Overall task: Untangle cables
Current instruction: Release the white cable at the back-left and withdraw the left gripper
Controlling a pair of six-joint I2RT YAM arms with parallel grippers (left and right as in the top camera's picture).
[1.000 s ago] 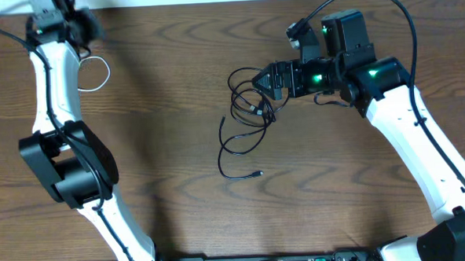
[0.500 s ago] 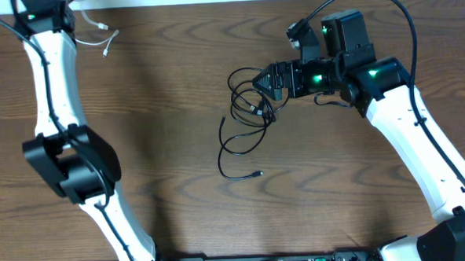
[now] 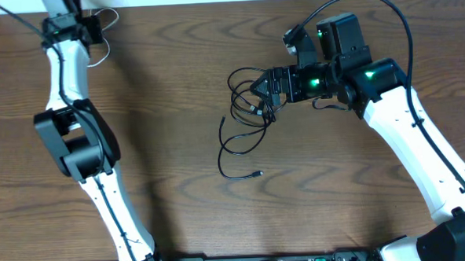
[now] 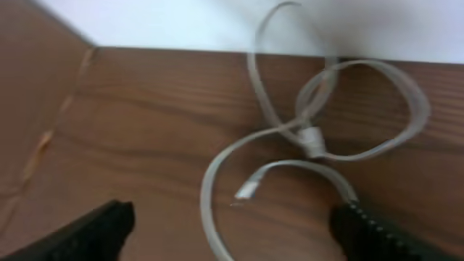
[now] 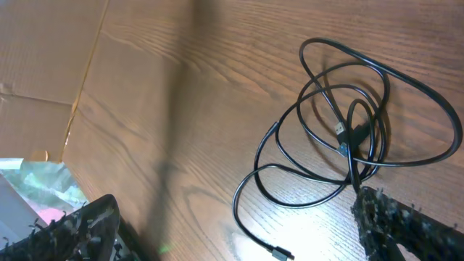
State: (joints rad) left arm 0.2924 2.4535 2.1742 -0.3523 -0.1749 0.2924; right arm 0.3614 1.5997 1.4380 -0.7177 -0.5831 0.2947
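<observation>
The white cable [image 4: 313, 140] has just been released, set apart, by the now wide-open left gripper [image 4: 235, 228]; the black cables [image 5: 353, 145] are left tangled at the open, empty right gripper [image 5: 243, 225].

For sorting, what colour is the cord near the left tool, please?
Thin white cord, left wrist view.

Surface under me: dark brown wood-grain table top [image 3: 177, 125], bare apart from the cords. At its far left corner a thin white cable [image 4: 312, 138] lies in loose overlapping loops, with one free end flat on the wood inside the curl. Near the middle, well apart from that, the thin black cables [image 5: 348, 130] lie as a pile of crossed loops, and one strand trails out toward my base side, ending in a small plug [image 3: 256, 174] on the wood.
</observation>
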